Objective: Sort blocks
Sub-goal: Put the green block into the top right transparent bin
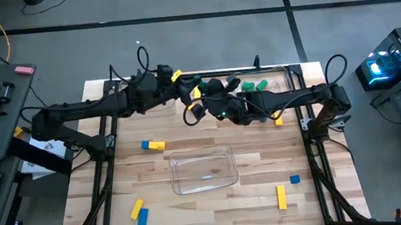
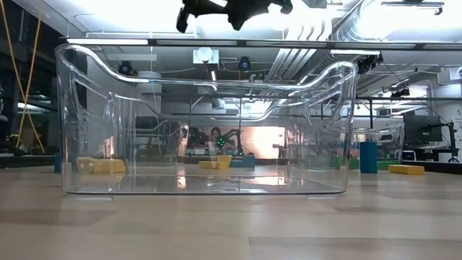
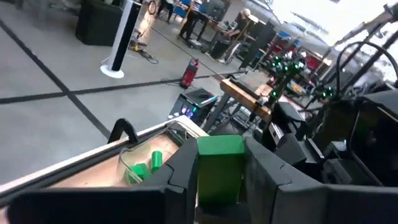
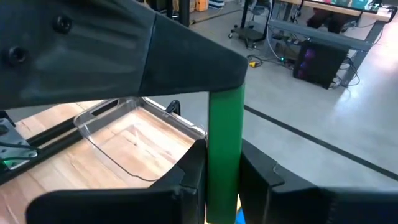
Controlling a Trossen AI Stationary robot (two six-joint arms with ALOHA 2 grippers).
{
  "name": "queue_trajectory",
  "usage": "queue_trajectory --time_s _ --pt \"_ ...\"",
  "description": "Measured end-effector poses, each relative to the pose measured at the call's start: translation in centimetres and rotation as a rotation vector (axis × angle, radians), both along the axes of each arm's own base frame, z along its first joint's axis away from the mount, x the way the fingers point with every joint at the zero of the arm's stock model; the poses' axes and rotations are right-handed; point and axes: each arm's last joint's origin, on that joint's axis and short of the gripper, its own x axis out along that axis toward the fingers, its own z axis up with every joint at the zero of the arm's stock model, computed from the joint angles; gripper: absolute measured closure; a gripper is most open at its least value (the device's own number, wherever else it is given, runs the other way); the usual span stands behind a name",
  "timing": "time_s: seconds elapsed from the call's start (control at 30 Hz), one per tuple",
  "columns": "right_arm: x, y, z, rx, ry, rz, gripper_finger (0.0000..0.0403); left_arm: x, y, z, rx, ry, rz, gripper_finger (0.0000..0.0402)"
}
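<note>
- High view: both arms meet above the far middle of the table (image 1: 217,210). The left gripper (image 1: 200,95) and the right gripper (image 1: 214,104) sit close together, and the piece between them is too small to make out here.
- High view: a clear bin (image 1: 203,169) stands at the table's centre with no block visible in it. A second clear bin (image 1: 260,84) at the far edge holds green blocks (image 1: 251,86).
- High view: loose blocks lie flat on the wood. A blue-and-yellow pair (image 1: 153,144) is left of centre, a yellow bar (image 1: 137,209) and a blue bar (image 1: 142,221) lie near left, a yellow bar (image 1: 282,198) lies near right with its long axis running near to far, and a small blue block (image 1: 295,180) sits beside it.
- Low view: the centre bin (image 2: 206,130) fills the picture, with blocks seen through and beside it. The grippers (image 2: 231,11) hang above it at the top edge.
- Left wrist view: the left fingers (image 3: 183,171) are clamped on a green block (image 3: 219,168), which stands between them. The far bin (image 3: 146,158) lies beyond, green pieces (image 3: 144,167) inside.
- Right wrist view: the right fingers (image 4: 193,171) are closed on a green bar (image 4: 225,155), its long axis running straight out past the fingertips to the other arm's dark housing. A clear bin (image 4: 134,140) lies beyond; I see nothing in it.
</note>
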Motion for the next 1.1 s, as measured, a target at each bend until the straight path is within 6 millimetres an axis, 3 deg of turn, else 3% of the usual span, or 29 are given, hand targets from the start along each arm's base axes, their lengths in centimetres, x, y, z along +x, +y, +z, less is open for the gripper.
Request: queue_trajectory --time_s 0.17,0.37,0.47,0.6,0.67,0.77,0.93,1.1 --pt "0.1 0.2 -0.1 0.001 0.026 0.051 0.0351 -1.4 0.4 1.0 0.06 0.016 -0.002 0.0261" --pt "0.0 0.0 -0.3 -0.008 0.064 0.054 0.0351 -4.4 1.3 2.0 0.085 0.089 0.058 0.0181" --pt "-1.0 -0.7 -0.8 0.004 0.164 0.015 0.0351 -6.6 1.4 2.0 0.061 0.19 0.077 0.0158" --pt "-4.5 -2.7 -2.2 0.065 0.41 -0.121 0.0351 -9.2 0.5 0.1 0.01 0.312 0.073 0.0148" --pt "-6.5 -3.8 -3.9 0.079 0.547 -0.213 0.0351 -10.0 -0.4 -1.6 -0.021 0.302 0.05 0.0148" --pt "-10.2 -5.0 -6.2 0.16 0.618 -0.317 0.0351 -10.8 -2.0 -4.3 -0.097 0.22 0.004 0.0147" --pt "-16.3 -6.6 -10.0 0.429 0.477 -0.348 0.0351 -11.0 -4.8 -8.9 -0.229 0.075 -0.077 0.0147" --pt "-19.9 -8.2 -10.9 0.571 0.204 -0.348 0.0351 -10.9 -5.9 -10.4 -0.282 -0.021 -0.049 0.0147"
